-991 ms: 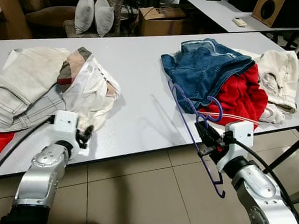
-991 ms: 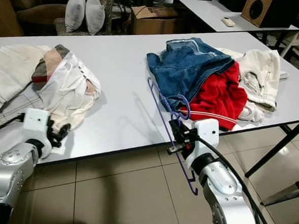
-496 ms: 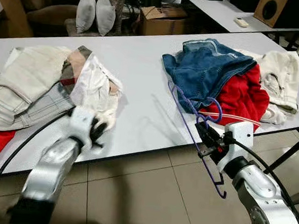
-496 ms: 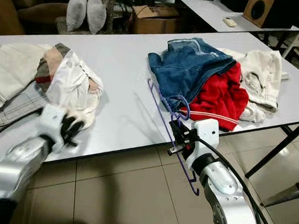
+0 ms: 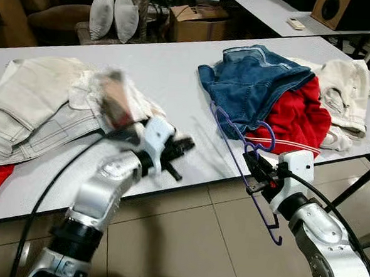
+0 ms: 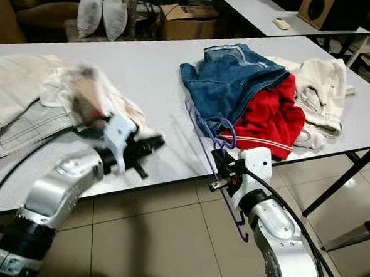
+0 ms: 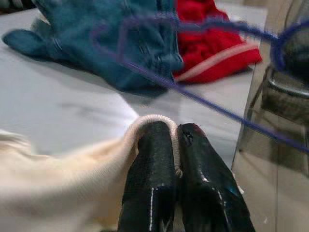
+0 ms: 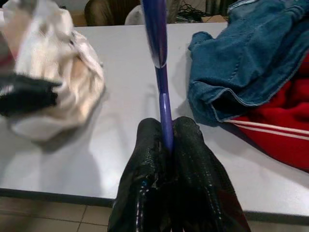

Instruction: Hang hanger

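1 hanger point(image 5: 242, 156) in R claw point(image 5: 253, 170), 2 clothes piles point(image 5: 287, 97).

Right gripper point(image 8: 166, 145): fingers clamped on the purple hanger point(image 8: 159, 63).
Table point(image 8: 125, 116): denim garment point(image 8: 241, 67), red garment point(image 8: 285, 121), cream cloth point(image 8: 58, 77).

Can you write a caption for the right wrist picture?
Right gripper shut on the purple hanger above the white table.

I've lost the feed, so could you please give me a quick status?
Right gripper shut on purple hanger. Left gripper shut on cream garment, still partly on the pile. Nothing blocking.
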`<state>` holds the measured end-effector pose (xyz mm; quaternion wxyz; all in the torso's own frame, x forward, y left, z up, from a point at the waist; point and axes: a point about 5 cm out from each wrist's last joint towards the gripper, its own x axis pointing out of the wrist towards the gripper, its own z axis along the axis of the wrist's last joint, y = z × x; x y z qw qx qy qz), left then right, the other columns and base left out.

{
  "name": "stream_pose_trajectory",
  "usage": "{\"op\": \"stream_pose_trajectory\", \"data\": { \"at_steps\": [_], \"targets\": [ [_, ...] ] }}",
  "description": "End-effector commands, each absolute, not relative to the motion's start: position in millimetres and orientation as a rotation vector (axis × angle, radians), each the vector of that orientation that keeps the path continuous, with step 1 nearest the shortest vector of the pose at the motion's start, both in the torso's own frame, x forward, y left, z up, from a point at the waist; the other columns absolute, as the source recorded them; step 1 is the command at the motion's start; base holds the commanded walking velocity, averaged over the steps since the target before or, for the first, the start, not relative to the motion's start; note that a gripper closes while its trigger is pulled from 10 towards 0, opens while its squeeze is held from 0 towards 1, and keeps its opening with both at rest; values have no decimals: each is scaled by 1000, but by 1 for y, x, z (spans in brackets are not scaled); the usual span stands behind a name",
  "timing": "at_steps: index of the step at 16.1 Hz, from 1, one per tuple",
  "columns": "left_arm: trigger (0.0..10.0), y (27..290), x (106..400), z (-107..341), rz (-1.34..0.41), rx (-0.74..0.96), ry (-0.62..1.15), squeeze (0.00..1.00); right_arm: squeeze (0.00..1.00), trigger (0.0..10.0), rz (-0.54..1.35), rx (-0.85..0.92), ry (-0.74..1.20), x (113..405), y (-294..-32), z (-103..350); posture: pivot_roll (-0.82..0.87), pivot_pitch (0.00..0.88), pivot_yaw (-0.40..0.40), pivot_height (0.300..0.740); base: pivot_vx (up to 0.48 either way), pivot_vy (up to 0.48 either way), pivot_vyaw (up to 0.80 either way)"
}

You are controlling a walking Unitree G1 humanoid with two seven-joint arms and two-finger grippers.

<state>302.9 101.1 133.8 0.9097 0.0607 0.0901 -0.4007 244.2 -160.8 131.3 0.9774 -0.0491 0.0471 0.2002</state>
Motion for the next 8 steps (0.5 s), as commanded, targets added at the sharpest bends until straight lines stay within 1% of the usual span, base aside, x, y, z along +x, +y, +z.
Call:
{"op": "stream_pose_trajectory", "data": {
  "at_steps": [1, 2, 3, 5, 6, 8],
  "targets": [
    [0, 103, 302, 130, -824, 167, 205, 0, 0, 10000, 388, -118, 64, 244, -164, 138, -88, 14, 30, 740, 0, 0, 0],
    [10000, 113, 304, 123, -767, 238, 241, 0, 0, 10000, 386, -118, 64, 243, -164, 137, -86, 13, 30, 740, 0, 0, 0],
    [10000, 119, 304, 123, -748, 256, 255, 1000, 0, 10000, 385, -118, 64, 243, -165, 137, -82, 11, 28, 740, 0, 0, 0],
    [10000, 145, 305, 129, -672, 329, 285, 1000, 0, 10000, 380, -98, 68, 245, -165, 136, -77, 6, 26, 740, 0, 0, 0],
    [10000, 153, 301, 133, -675, 330, 292, 1000, 0, 10000, 365, -89, 69, 246, -168, 137, -74, 0, 26, 740, 0, 0, 0],
    [10000, 157, 296, 136, -703, 327, 303, 1000, 0, 10000, 336, -81, 72, 247, -174, 137, -74, 0, 25, 740, 0, 0, 0]
  ]
}}
